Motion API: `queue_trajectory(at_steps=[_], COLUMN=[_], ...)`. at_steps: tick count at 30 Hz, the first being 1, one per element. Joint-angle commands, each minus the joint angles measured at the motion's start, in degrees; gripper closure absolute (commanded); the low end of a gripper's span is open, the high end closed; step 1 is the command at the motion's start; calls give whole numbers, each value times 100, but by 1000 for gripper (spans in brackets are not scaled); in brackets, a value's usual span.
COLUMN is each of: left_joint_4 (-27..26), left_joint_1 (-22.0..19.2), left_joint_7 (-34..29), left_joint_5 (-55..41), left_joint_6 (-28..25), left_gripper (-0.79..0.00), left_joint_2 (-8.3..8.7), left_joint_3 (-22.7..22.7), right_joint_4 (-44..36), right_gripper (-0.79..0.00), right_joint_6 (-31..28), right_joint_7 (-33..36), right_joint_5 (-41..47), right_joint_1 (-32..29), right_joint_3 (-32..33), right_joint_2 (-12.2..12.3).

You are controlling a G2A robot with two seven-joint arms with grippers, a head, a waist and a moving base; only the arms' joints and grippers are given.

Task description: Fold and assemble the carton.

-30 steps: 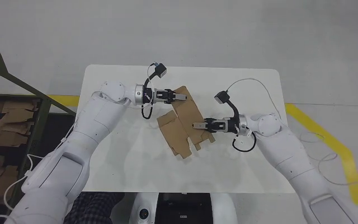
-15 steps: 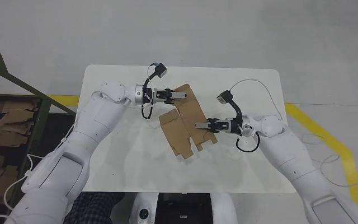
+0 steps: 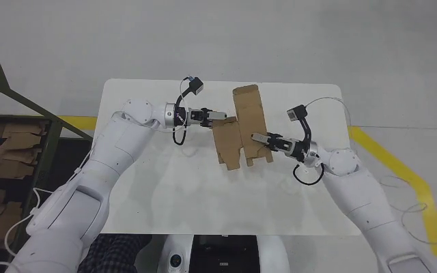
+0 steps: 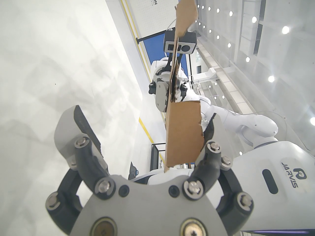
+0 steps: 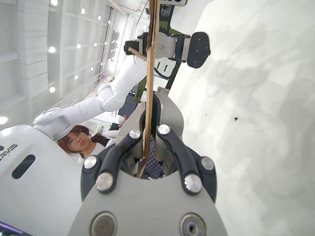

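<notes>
Right gripper [image 5: 149,106], at the carton's [image 3: 229,143] 4 o'clock, clamps its edge, which that wrist sees as a thin line. Left gripper [image 4: 145,116], at its 9 o'clock, gapes beside a flap. From above, its broad face shows over the table [image 3: 150,191].

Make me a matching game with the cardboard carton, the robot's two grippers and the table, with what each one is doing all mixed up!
1. flat brown cardboard carton
2. left gripper
3. right gripper
4. white rectangular table

A. fingers spread open
B. lies below both arms
C. fingers shut on cardboard
D. held up in the air

Pairs: 1-D, 2-A, 3-C, 4-B
</notes>
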Motion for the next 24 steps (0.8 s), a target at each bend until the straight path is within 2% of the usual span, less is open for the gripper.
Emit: queue_trajectory(at_steps=[1, 7, 15, 24], left_joint_4=[0, 0, 0, 0], left_joint_1=[0, 0, 0, 0], left_joint_7=[0, 0, 0, 0], left_joint_5=[0, 0, 0, 0], left_joint_6=[0, 0, 0, 0], left_gripper=[-785, -785, -785, -785], left_joint_2=[0, 0, 0, 0], left_joint_3=[0, 0, 0, 0], right_joint_4=[-217, -789, -1096, -1629], right_gripper=[0, 0, 0, 0], right_joint_6=[175, 583, 842, 1416], right_joint_7=[-563, -1354, -1805, -2962], right_joint_5=[-420, -988, -726, -1059], right_joint_1=[-152, -585, -940, -1293], right_joint_3=[104, 365, 625, 575], right_joint_2=[18, 66, 71, -20])
